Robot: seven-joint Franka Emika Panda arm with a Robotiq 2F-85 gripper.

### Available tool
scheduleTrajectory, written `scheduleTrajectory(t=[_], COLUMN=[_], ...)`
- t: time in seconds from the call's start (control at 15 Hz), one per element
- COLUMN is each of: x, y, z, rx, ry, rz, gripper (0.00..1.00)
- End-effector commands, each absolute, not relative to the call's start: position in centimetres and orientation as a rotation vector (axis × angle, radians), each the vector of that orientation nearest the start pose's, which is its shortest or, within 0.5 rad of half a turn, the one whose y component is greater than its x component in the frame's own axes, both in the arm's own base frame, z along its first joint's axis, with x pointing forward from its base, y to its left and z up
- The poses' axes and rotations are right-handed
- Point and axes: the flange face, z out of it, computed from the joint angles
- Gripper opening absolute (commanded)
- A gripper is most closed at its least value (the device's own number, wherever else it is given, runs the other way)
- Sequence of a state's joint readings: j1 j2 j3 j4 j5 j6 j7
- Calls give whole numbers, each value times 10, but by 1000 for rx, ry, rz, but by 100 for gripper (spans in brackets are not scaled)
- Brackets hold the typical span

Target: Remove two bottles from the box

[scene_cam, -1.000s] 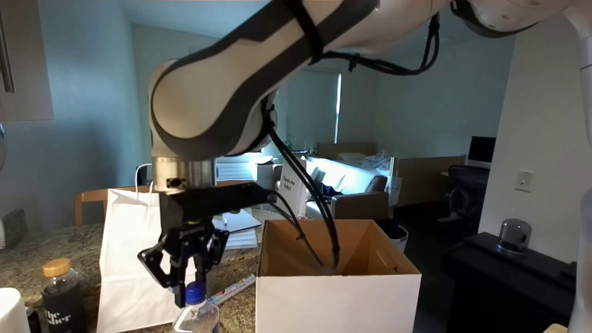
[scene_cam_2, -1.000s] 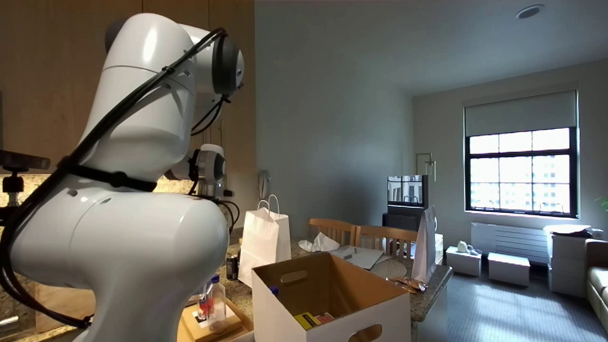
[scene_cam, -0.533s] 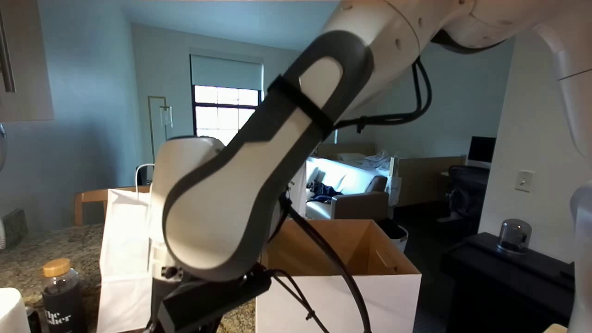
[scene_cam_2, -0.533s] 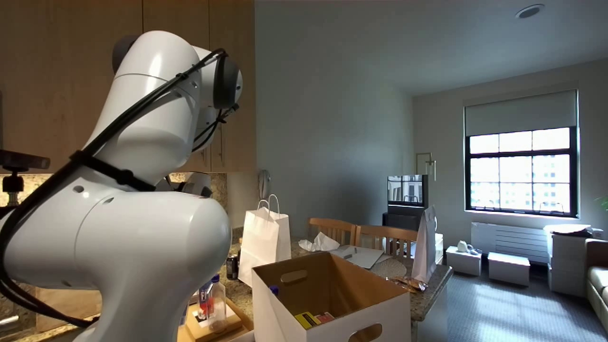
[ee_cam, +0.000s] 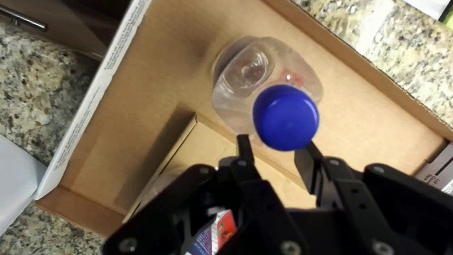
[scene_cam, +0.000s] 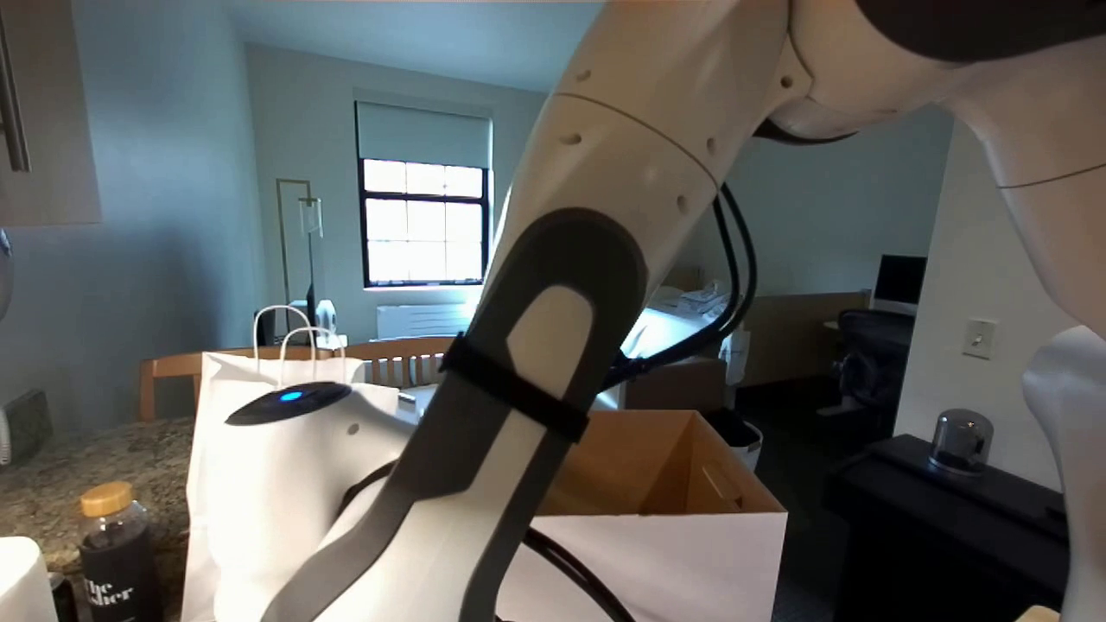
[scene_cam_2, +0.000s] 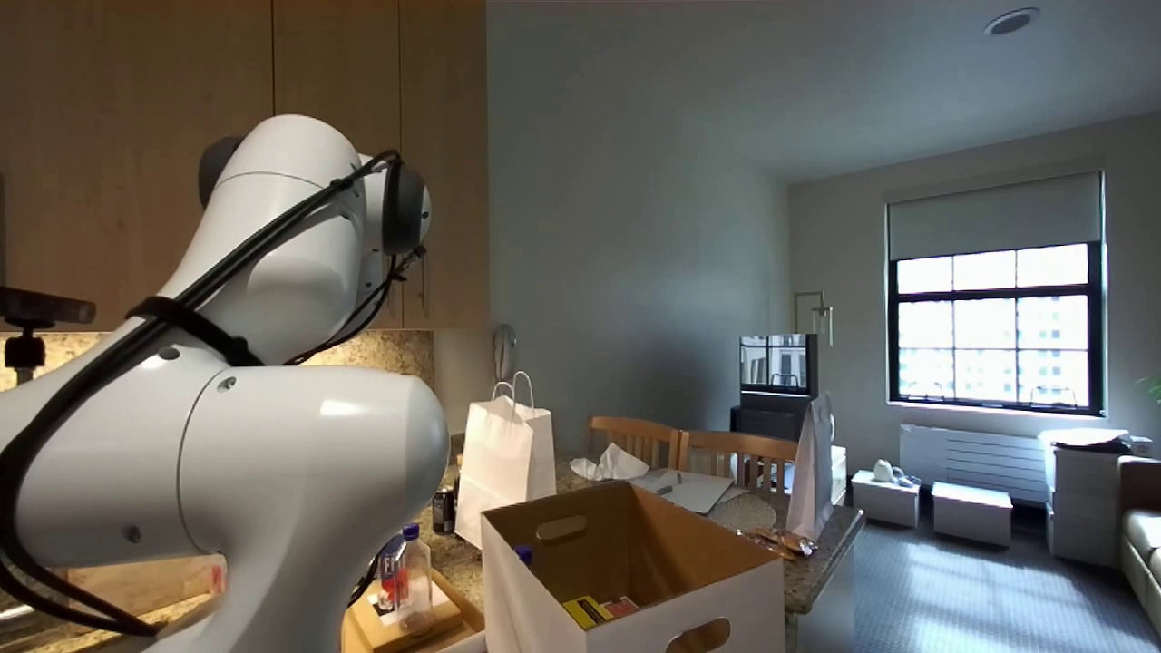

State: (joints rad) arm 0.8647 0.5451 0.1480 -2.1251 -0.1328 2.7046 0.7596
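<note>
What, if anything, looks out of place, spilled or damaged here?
I see no spill or damage. In an exterior view, crumpled white paper or tissue lies beyond the box, and a shiny, crinkled wrapper-like thing lies near the edge of the counter; both look like stray litter.

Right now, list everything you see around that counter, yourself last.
tray: 1, brown, on counter
small box: 1, brown, in tray
bottles: at least 2, clear, blue caps, in tray
box: 1, white, brown inside, beside tray
cap: 1, blue, inside box
packs: 2, yellow, reddish, inside box
bags: apparently 2, white, on counter
can: 1, dark, on counter
jar: 1, black, tan lid, at counter
papers: count unclear, white, beyond box
tissue: 1, white, beside papers
wrapper: 1, brownish, beyond box
mat: 1, beige, beyond box
chairs: 2, brown, beyond counter
arm: 1, white, over counter
pincer: 1, black, jaws apart, over tray
</note>
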Motion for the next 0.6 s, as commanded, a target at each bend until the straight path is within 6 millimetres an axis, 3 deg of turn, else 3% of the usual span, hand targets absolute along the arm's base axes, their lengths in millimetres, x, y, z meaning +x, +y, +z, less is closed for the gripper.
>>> scheduleTrajectory(t=[0.0,0.27,0.53], x=[300,319,331], y=[508,512,487], z=[162,204,271], rx=[-3051,-3030,-3027], ry=[-486,-375,-239], rz=[-99,-239,-474], gripper=[69,94,100])
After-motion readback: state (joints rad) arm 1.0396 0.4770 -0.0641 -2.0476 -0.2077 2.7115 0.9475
